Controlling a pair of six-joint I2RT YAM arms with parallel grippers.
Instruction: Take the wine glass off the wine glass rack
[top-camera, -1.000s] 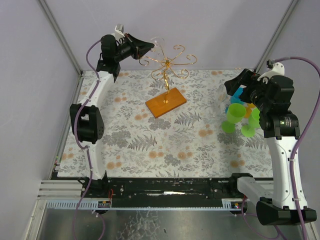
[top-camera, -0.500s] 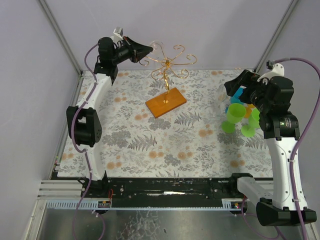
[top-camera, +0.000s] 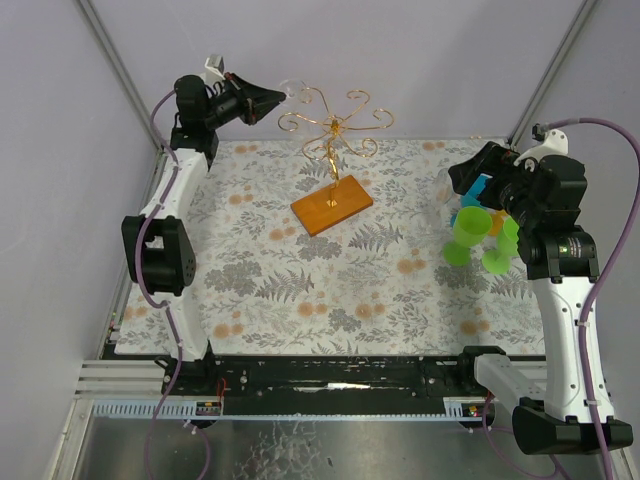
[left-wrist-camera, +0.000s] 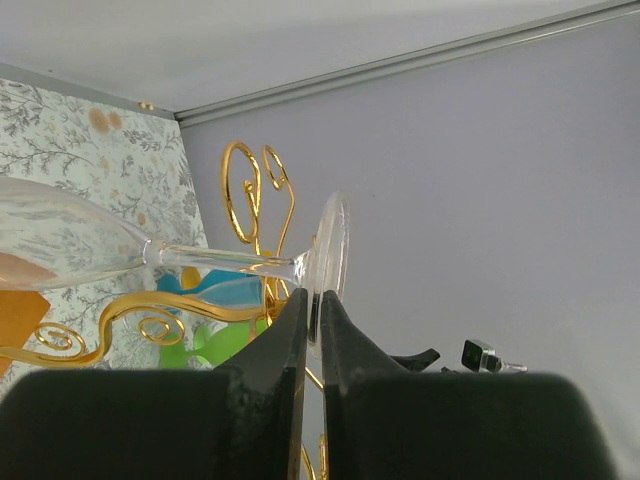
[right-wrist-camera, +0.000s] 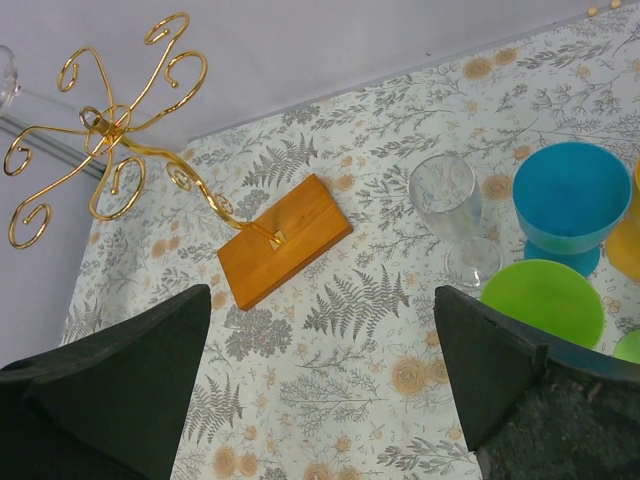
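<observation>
Pinching the round foot of the wine glass (left-wrist-camera: 130, 250), the left gripper (left-wrist-camera: 312, 305) has its jaws clamped on the rim of that disc. The glass hangs upside down, bowl toward the left edge of the left wrist view.

- Where it is: in the air at upper left of the top view, just beside the outer curls of the wine glass rack (top-camera: 335, 125). The right wrist view shows only a sliver of clear rim in its top left corner, past the gold arms.
- Progress, as judged: the glass looks clear of the wire or very nearly so. The left wrist view shows gold curls behind the stem, and contact cannot be ruled out. Left to do: draw it fully away and set it down.
- Right gripper (right-wrist-camera: 322, 300): jaws spread wide, holding nothing, over the right side of the table.

Surface: a cloth (top-camera: 300, 290) printed with grey ferns and orange blooms. The rack's orange base (top-camera: 332, 207) sits flat near centre. At the right stand a clear glass (right-wrist-camera: 445, 185), a blue cup (right-wrist-camera: 570, 190) and a green cup (right-wrist-camera: 545, 300).

Room: pale walls (top-camera: 420, 50), a metal corner post (top-camera: 120, 70) and a black rail (top-camera: 330, 372) along the bottom edge.
</observation>
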